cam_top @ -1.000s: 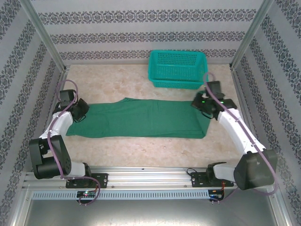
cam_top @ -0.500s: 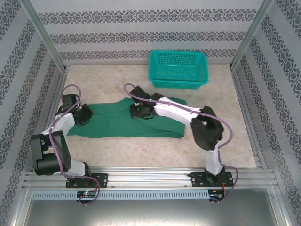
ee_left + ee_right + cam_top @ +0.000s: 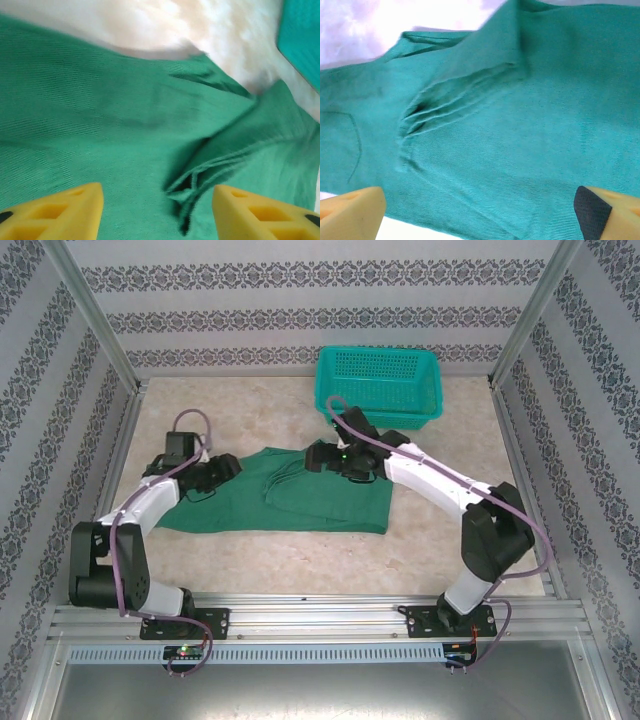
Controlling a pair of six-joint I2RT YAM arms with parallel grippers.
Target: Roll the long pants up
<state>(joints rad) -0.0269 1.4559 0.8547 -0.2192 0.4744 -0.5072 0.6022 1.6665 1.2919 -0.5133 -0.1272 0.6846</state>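
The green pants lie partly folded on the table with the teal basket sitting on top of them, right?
No. The top external view shows the teal basket standing on the table beyond the long pants, not on them. The pants do lie partly folded.

1. The left arm (image 3: 140,505) reaches forward and inward. The left claw (image 3: 222,473) points right, its yellow fingers (image 3: 70,210) spread apart with nothing between them.
2. The right arm (image 3: 440,480) stretches left across the middle. The right claw (image 3: 318,457) gapes wide, gripping nothing.
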